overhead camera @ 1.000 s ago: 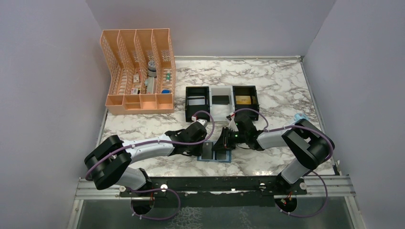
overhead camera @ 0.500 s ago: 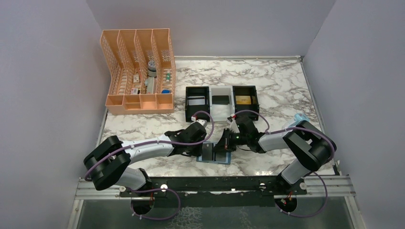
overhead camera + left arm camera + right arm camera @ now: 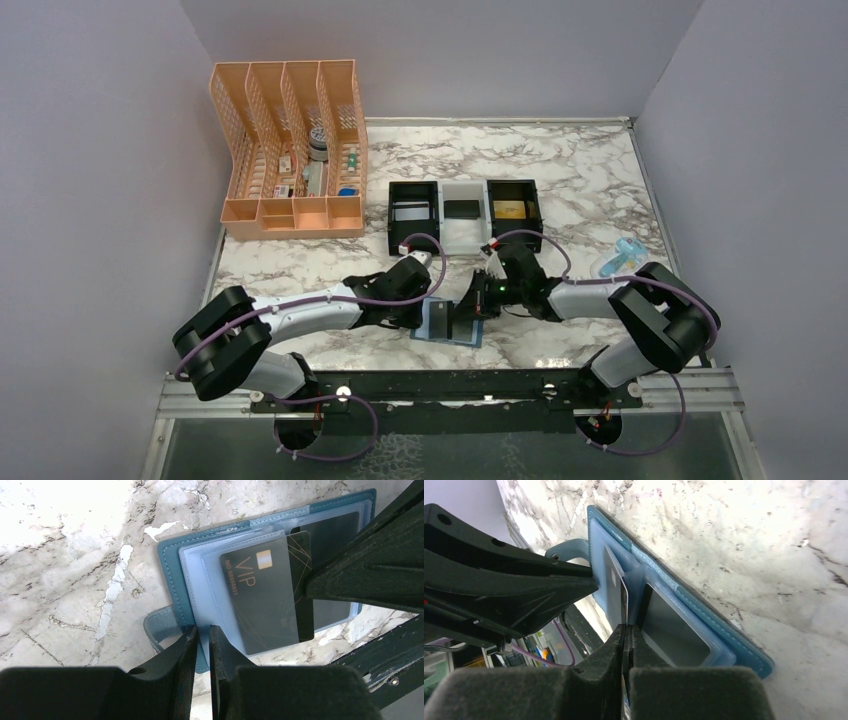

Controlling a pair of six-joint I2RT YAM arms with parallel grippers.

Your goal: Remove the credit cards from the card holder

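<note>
The teal-blue card holder [image 3: 445, 328] lies open on the marble near the front edge. My left gripper [image 3: 202, 629] is shut on its near-left edge [image 3: 170, 580], beside the strap. A black credit card [image 3: 262, 597] marked VIP sticks partway out of a clear inner pocket. My right gripper [image 3: 625, 626] is shut on that card's edge [image 3: 616, 590]. In the top view the two grippers meet over the holder, the left gripper [image 3: 428, 303] and the right gripper [image 3: 470, 308]. A second dark pocket panel [image 3: 671, 630] shows on the holder's other half.
A black-and-white three-compartment tray [image 3: 441, 236] stands behind the holder, with a silver-grey card [image 3: 410, 212], a dark card [image 3: 462, 209] and a gold card [image 3: 510, 209] inside. A peach mesh organiser [image 3: 290, 150] stands back left. A small pale-blue object [image 3: 615, 258] lies at the right.
My right gripper has closed on the black card and shifted slightly right, uncovering more of the holder's left panel. The left gripper has kept its hold.
</note>
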